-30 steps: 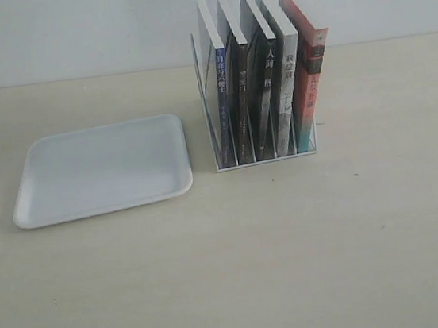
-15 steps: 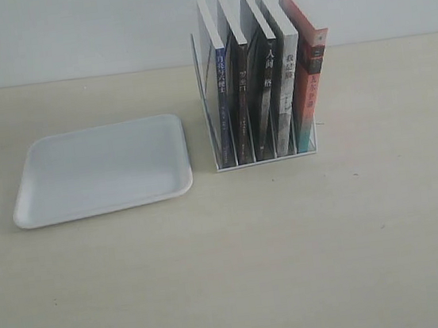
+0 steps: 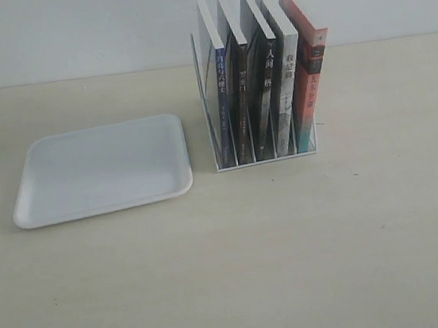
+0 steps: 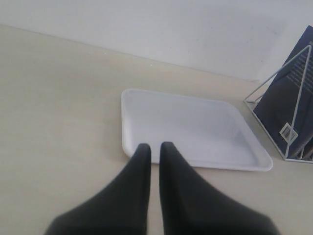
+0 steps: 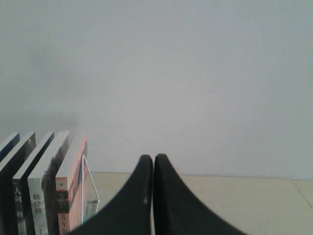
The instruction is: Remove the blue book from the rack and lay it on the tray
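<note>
As the blue book [image 3: 223,103] stood in the rack [image 3: 268,159] (tray [image 3: 100,172] side), we held nothing. Left claw [image 4: 155,148], right claw [image 5: 153,159] sat pressed together.

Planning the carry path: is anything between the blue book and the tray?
Nothing visible. The blue book stands in the rack's end slot nearest the tray; only the rack's own side wire flanks it.
</note>
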### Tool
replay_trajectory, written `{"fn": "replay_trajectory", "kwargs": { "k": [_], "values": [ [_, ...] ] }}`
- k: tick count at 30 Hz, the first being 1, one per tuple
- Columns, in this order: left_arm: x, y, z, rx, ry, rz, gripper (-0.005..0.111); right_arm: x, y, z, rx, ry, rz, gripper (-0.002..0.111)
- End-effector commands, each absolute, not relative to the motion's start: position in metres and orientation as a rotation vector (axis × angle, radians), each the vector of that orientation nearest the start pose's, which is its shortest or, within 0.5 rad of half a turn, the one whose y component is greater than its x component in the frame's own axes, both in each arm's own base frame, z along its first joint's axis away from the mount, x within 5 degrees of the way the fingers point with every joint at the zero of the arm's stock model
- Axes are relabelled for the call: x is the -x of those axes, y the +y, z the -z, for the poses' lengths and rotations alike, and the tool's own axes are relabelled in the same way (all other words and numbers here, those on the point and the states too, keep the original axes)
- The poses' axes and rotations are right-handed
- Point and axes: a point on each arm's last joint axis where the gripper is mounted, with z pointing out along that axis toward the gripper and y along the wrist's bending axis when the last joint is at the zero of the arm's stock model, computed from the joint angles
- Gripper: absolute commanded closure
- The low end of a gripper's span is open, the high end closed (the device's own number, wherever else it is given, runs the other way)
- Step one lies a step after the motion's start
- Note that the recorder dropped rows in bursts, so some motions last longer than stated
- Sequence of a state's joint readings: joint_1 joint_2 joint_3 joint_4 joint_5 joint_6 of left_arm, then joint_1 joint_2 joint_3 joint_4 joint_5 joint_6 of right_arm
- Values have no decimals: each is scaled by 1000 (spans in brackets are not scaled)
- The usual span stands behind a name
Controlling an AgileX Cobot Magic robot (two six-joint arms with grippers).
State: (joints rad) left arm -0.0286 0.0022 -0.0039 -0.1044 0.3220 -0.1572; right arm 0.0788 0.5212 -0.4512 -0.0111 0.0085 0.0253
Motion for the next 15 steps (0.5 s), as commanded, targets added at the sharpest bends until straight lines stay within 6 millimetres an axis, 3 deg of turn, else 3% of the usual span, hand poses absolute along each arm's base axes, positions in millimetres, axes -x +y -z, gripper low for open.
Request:
{"fn": "replay_trajectory", "kwargs": {
  "k": [1,9,15],
  "values": [
    [-54,-5,-185,183,1791,242,101,-115,8,-330,39,1525,-71,108],
    [-54,-5,-185,183,1791,242,101,-147,18,-323,-54,1564,-243,108],
    [-54,-5,-185,183,1791,242,101,-194,51,-330,205,1757,-204,108]
  ]
}}
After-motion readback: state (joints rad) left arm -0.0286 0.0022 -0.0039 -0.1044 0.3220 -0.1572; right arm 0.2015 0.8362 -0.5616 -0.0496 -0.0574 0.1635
